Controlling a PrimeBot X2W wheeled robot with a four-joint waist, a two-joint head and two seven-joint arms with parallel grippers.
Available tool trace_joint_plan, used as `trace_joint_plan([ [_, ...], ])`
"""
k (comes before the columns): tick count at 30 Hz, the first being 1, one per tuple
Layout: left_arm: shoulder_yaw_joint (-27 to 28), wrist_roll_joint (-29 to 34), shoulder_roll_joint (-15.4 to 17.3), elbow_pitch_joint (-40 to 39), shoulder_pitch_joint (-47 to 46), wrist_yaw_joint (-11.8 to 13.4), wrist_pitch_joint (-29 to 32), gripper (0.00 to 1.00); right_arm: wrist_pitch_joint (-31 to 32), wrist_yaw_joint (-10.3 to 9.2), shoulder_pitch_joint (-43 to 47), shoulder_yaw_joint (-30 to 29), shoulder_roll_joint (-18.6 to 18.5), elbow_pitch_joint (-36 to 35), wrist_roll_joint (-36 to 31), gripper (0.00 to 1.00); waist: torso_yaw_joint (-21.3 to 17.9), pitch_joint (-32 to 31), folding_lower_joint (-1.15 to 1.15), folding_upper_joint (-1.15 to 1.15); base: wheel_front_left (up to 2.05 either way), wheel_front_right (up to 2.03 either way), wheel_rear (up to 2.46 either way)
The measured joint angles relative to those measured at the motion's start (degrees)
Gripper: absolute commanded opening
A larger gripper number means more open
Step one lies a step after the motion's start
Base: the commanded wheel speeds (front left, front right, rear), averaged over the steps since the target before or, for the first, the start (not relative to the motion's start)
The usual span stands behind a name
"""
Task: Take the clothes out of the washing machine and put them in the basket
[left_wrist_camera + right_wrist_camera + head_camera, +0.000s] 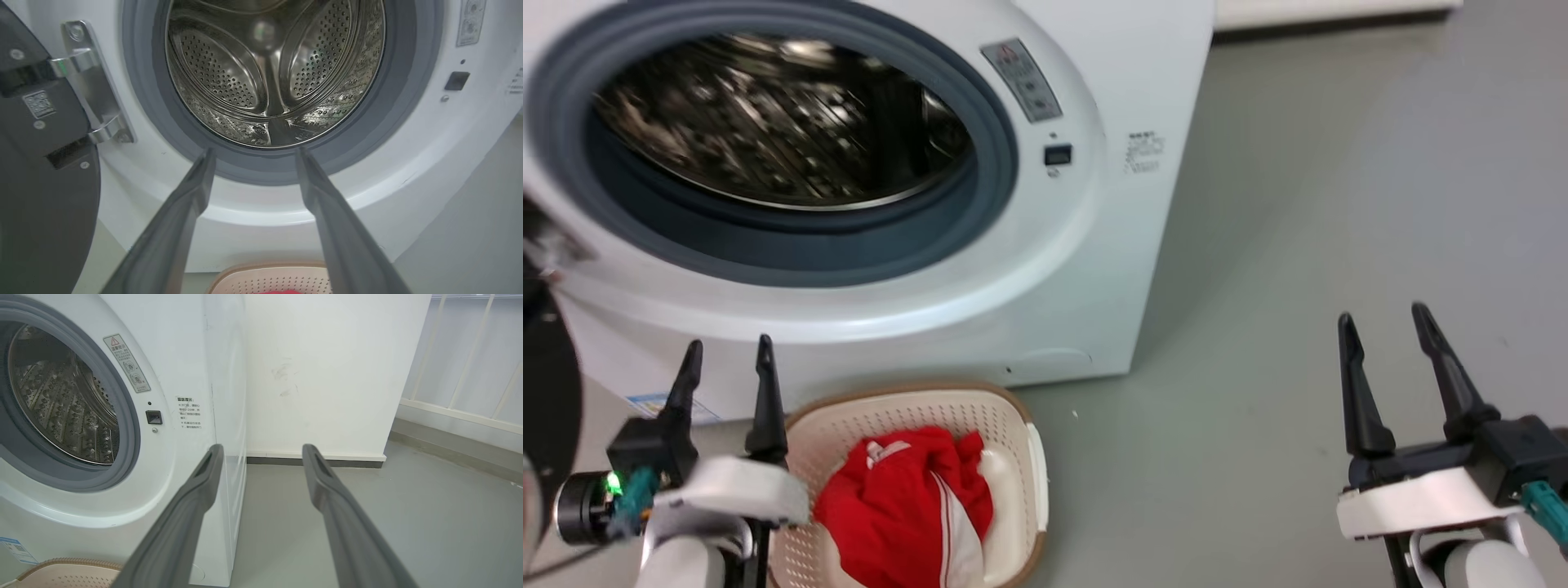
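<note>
The washing machine [1094,245] stands before me with its porthole open, and its steel drum [269,73] holds no fabric that I can see. The red clothes [907,506], one with white stripes, lie heaped in the cream basket [915,408] on the floor below the porthole. My left gripper [727,359] is open with nothing in it, just left of the basket's rim and pointing at the machine's front. My right gripper [1384,327] is open and holds nothing, over bare floor to the right of the machine. The basket's rim [269,271] shows below my left fingers.
The black-framed door [41,171] hangs open at the left on its metal hinge [94,90]. Grey floor [1339,204] stretches right of the machine. A white wall [327,375] with a dark skirting stands beyond, and a pale railing [461,412] at far right.
</note>
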Motion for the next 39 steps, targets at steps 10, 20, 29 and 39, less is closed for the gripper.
trace_joint_plan([
  [10, 1.24, 7.81, -5.75, -13.01, 11.33, -2.24, 0.0, 1.0, 0.0, 0.0, 4.35, -0.89, 0.01, 0.6, -0.15, 1.0, 3.51, -7.54, 0.0, 0.0, 0.0, 0.0, 0.0],
  [20, 1.0, 10.38, -9.35, -13.13, 15.45, -3.36, 0.0, 1.0, 0.0, 0.0, 7.01, -1.33, 0.0, 2.11, 0.46, 1.0, 3.86, -10.25, 0.0, 0.0, 0.0, 0.0, 0.0],
  [29, 2.45, 11.31, -9.9, -13.1, 15.64, -4.34, 0.0, 1.0, 0.0, 0.0, 8.1, -1.16, 0.0, 2.65, 0.7, 1.0, 3.03, -10.48, 0.01, 0.0, 0.0, 0.0, 0.0],
  [39, 4.11, 11.91, -10.48, -12.84, 15.34, -4.68, 0.0, 1.0, 0.0, 0.0, 7.82, -0.74, 0.0, 2.96, 0.8, 1.0, 2.71, -10.91, 0.01, 0.0, 0.0, 0.0, 0.0],
])
